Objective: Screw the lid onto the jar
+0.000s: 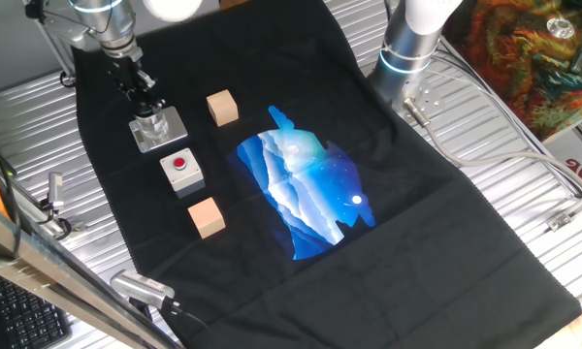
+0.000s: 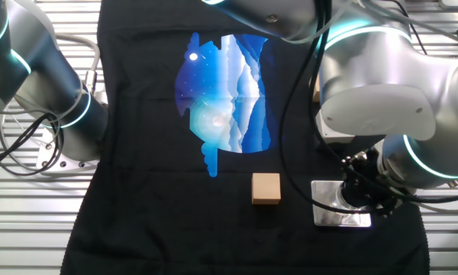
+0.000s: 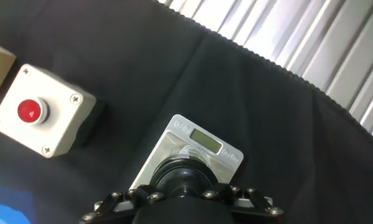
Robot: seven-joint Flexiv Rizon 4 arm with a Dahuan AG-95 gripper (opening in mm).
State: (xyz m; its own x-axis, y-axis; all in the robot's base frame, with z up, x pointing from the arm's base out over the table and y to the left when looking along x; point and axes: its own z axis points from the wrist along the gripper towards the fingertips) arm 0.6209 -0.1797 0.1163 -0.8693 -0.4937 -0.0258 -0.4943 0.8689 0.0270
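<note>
jar (image 1: 156,126): small clear-whitish cylinder, upright on a small grey digital scale, on black cloth by the bench's edge | lid (image 3: 185,176): round black cap, seated atop the jar

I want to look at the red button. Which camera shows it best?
The hand view: there the red button is big and clear on its grey box, with nothing in front. One fixed view shows it too, smaller, between two wooden cubes. The other fixed view does not show it at all.

jar (image 3: 188,151) mostly hidden by lid (image 3: 185,177), gripper (image 3: 180,200)
</note>
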